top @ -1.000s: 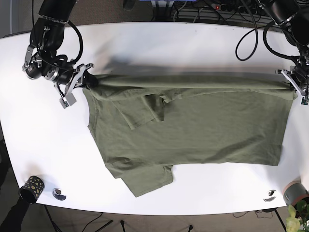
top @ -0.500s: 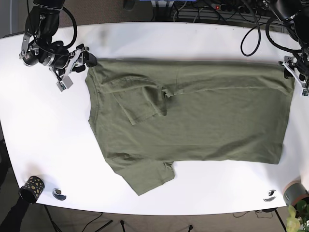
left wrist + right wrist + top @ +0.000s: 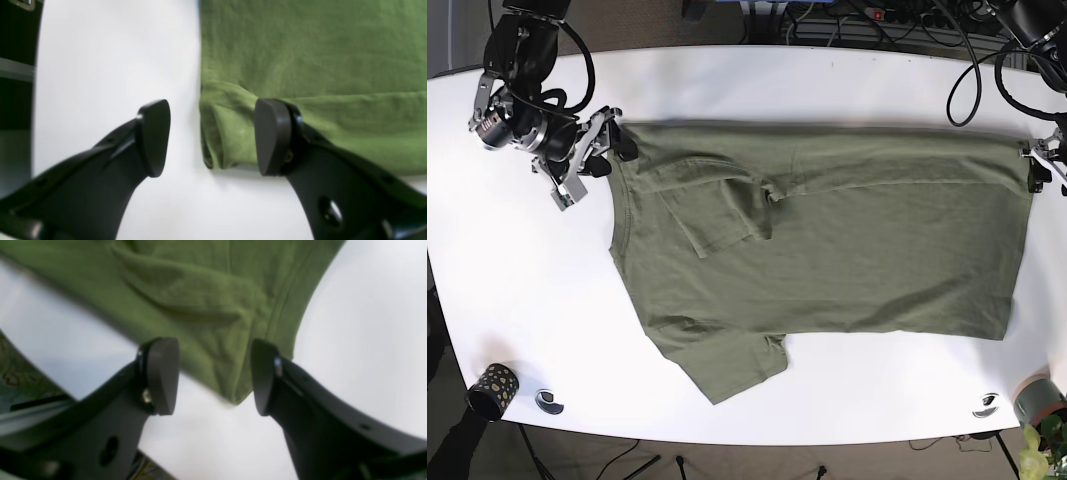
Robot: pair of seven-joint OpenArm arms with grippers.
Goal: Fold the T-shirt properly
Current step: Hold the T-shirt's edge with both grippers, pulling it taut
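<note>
olive t-shirt (image 3: 827, 240) now lowered flat on surface (image 3: 727, 80); left gripper (image 3: 213, 136) and right gripper (image 3: 213, 376) jaws spread, corners released; first fold done.

Base looks straight down (far); wrist views closely share T-shirt (image 3: 827, 240) corners.

White table (image 3: 827, 80) fills the base view. Black cup with yellow speckles (image 3: 492, 390) at near-left edge, small round silver item (image 3: 549, 402) just beside it. Another silver item (image 3: 986, 405) near-right, next to grey pot (image 3: 1038, 399) with plant (image 3: 1039, 452). Cables (image 3: 847, 22) behind far edge.
</note>
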